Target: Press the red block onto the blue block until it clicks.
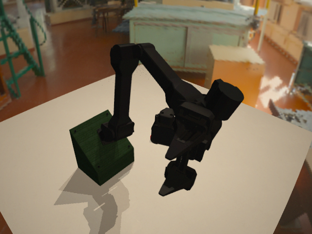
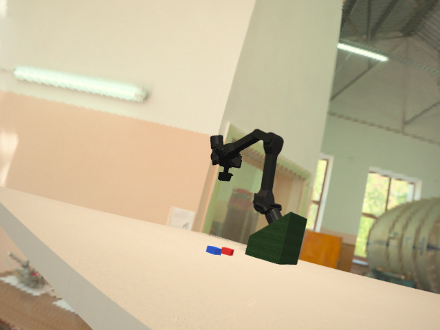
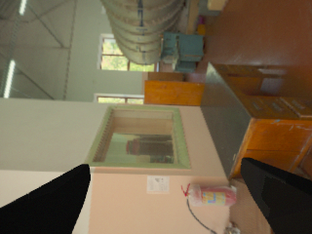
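Observation:
The red block (image 2: 227,251) lies on the table, just right of the blue block (image 2: 213,250) in the exterior view; whether they touch is not clear there. In the top view only a thin red sliver shows beside the arm's wrist, and the blue block is hidden. My gripper (image 1: 164,175) (image 2: 231,169) (image 3: 166,168) is wide open and empty, high above the table. Its fingers point sideways, toward the room, in the wrist view. Neither block shows in the wrist view.
The arm's base sits on a dark green wedge-shaped block (image 1: 90,148) (image 2: 273,243) on the pale table (image 1: 239,181) (image 2: 159,262). In the exterior view the wedge stands right of the two blocks. A wall, window and cabinets form the background.

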Robot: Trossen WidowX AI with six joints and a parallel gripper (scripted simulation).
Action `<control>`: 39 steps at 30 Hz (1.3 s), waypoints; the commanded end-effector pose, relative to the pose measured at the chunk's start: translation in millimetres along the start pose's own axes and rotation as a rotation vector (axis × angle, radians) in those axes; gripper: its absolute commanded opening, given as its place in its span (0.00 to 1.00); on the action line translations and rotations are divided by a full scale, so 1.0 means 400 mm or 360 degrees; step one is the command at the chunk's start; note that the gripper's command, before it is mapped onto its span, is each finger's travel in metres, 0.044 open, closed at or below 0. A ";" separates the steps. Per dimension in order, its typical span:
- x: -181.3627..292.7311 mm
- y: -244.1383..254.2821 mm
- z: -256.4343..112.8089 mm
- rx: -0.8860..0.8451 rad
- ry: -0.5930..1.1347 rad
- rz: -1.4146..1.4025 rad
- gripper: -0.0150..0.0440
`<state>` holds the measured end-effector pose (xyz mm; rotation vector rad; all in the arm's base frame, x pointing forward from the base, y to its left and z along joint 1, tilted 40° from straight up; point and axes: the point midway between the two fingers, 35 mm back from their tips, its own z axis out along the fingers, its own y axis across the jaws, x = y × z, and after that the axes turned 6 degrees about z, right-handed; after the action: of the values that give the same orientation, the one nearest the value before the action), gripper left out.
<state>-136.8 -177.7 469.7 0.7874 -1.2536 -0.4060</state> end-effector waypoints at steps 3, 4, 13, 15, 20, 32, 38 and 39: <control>0.085 -0.149 -0.052 0.0237 0.0265 -0.0252 1.00; 0.098 -0.181 -0.069 0.0283 0.0321 -0.0346 1.00; 0.170 -0.443 -0.297 0.0582 0.0943 -0.1244 1.00; 0.170 -0.498 -0.370 0.0616 0.1125 -0.1463 1.00; 0.138 -0.609 -0.564 0.0618 0.1618 -0.1996 1.00; -0.132 -0.725 -1.002 0.0016 0.2937 -0.3131 1.00; -0.351 -0.713 -1.150 -0.0762 0.3600 -0.3573 1.00; -0.390 -0.707 -1.166 -0.0929 0.3697 -0.3629 1.00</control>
<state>295.8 -156.7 137.2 1.1997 1.9959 -0.8484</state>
